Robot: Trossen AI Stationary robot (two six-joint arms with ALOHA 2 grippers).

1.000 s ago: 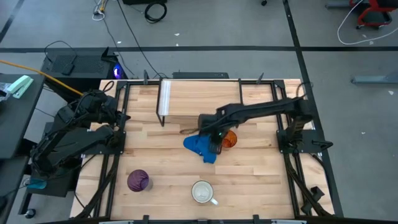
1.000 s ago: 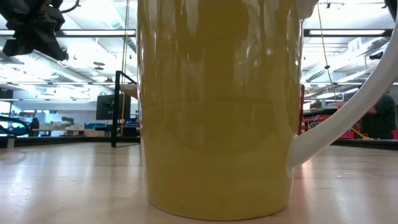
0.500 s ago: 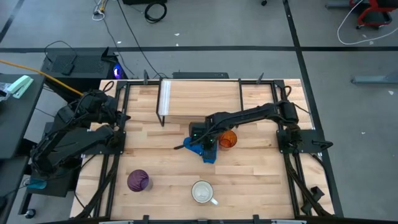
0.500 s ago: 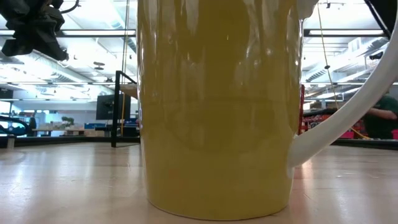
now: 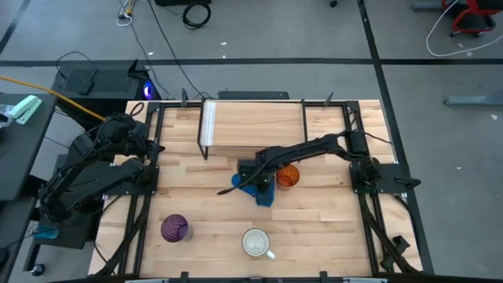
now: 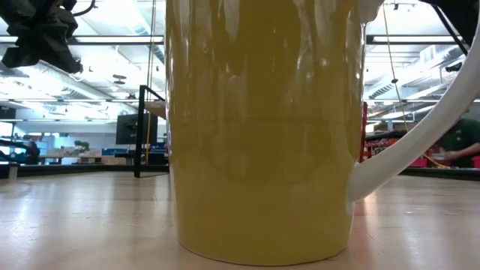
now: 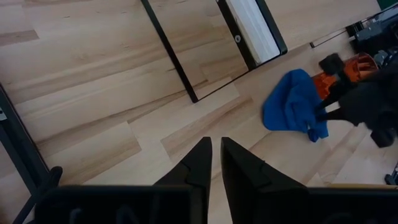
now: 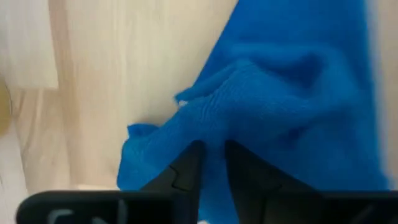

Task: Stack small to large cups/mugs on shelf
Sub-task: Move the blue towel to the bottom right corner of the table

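now right gripper [image 5: 250, 174] pinching blue cloth [image 5: 260, 189] beside orange cup [image 5: 288, 175].

The big wooden table [image 5: 314, 228] has light boards and a black frame along its sides. A low wooden shelf [image 5: 251, 124] on thin black legs stands on the table at the far side, in the middle. A blue cloth [image 5: 261, 191] lies bunched up on the table just in front of the shelf. An orange cup [image 5: 288, 176] stands on the table right beside the cloth. Near the front edge stand a purple tumbler [image 5: 174, 228] and a white mug [image 5: 256, 242], well apart from each other. In the low view the mug [image 6: 262, 127] sits flat on the table and fills most of the picture, with its white handle out to one side.
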